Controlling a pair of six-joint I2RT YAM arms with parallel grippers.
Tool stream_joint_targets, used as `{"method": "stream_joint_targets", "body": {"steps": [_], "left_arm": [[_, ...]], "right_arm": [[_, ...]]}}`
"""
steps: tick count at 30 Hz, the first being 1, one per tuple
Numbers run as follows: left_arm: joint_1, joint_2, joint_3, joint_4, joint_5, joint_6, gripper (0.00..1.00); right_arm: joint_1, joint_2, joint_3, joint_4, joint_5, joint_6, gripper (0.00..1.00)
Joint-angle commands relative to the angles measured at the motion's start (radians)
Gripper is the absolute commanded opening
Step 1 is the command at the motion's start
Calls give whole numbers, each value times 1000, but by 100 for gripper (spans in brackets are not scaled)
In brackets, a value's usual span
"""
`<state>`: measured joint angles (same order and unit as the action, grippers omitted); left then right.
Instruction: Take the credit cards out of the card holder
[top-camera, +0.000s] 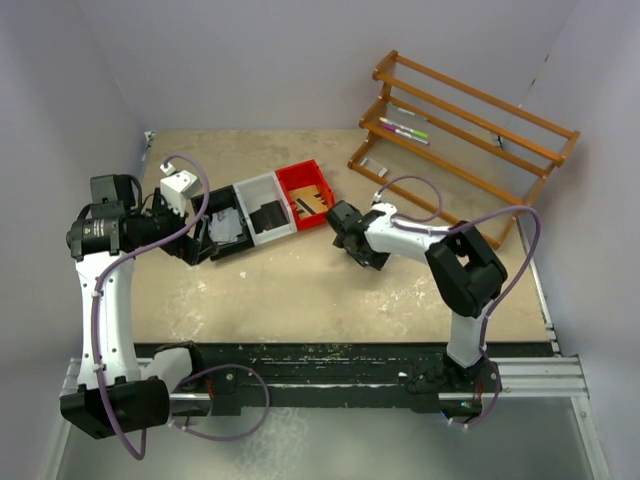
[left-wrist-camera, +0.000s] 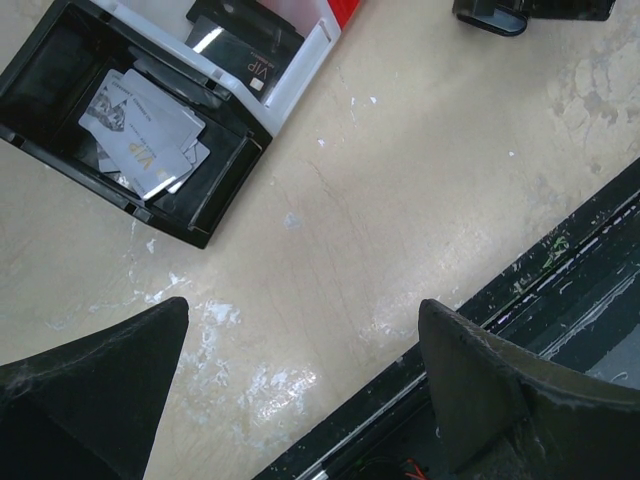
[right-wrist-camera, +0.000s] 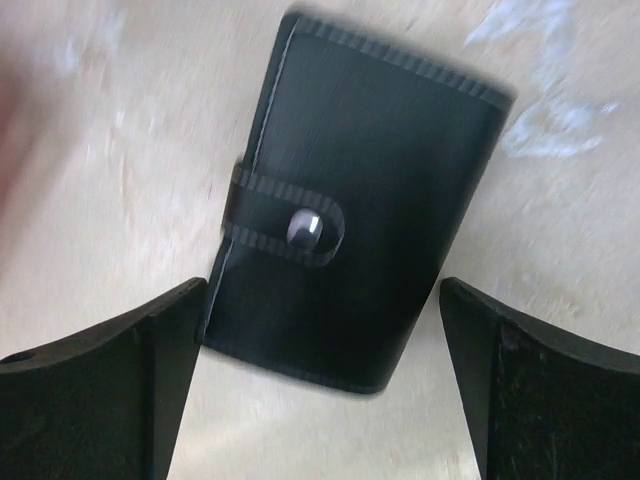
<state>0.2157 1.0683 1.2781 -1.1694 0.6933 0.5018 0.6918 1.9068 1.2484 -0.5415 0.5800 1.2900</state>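
The card holder (right-wrist-camera: 350, 210), a black folding wallet, lies flat on the table with its strap and round snap (right-wrist-camera: 308, 228) fastened. My right gripper (right-wrist-camera: 322, 290) hangs open just above it, one finger on each side of its near end, touching nothing. In the top view the right gripper (top-camera: 345, 240) covers the holder. Several grey credit cards (left-wrist-camera: 140, 135) lie loose in the black tray (left-wrist-camera: 215, 195). No card shows at the shut holder. My left gripper (left-wrist-camera: 305, 303) is open and empty over bare table, near that tray (top-camera: 225, 232).
The black tray is joined to a white tray (top-camera: 265, 205) holding a flat black piece and a red tray (top-camera: 305, 190). A wooden rack (top-camera: 460, 140) with pens stands at the back right. The black base rail (top-camera: 350, 365) runs along the near edge.
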Motion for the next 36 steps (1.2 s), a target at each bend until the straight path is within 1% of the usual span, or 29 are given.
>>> {"method": "stream_joint_targets", "body": {"steps": [1,3,5,6,8,12,18,24,27,30,32,36], "left_arm": [[5,-16,16,5,36,14,99],[6,-15,21,2,44,7,99],[6,-15,25,-1,49,2,99],[6,-18,26,-3,51,0,99],[5,-20,27,-6,52,0,99],[6,-28,21,-5,59,0,99],[6,-26,26,-8,51,3,99],[5,-30,23,-6,45,15,99],[5,-23,20,4,48,12,99],[6,-8,7,29,41,1,99],[5,8,-1,40,34,-3,99],[6,36,-27,89,28,-32,99]], "right_arm": [[79,-92,-107,181,-32,-148,96],[87,-129,-175,281,-73,-212,92],[87,-152,-217,317,-106,-255,91],[87,-158,-225,315,-121,-272,92],[82,-161,-222,267,-98,-283,93],[73,-172,-202,160,-38,-230,100],[45,-148,-122,124,-27,-149,100],[-3,-99,-39,123,-36,-178,100],[-30,-69,-27,110,-51,-172,100],[-37,-48,-37,95,-44,-160,98],[-37,-44,-56,86,-31,-149,95],[-37,-56,-107,116,-12,-171,90]]}}
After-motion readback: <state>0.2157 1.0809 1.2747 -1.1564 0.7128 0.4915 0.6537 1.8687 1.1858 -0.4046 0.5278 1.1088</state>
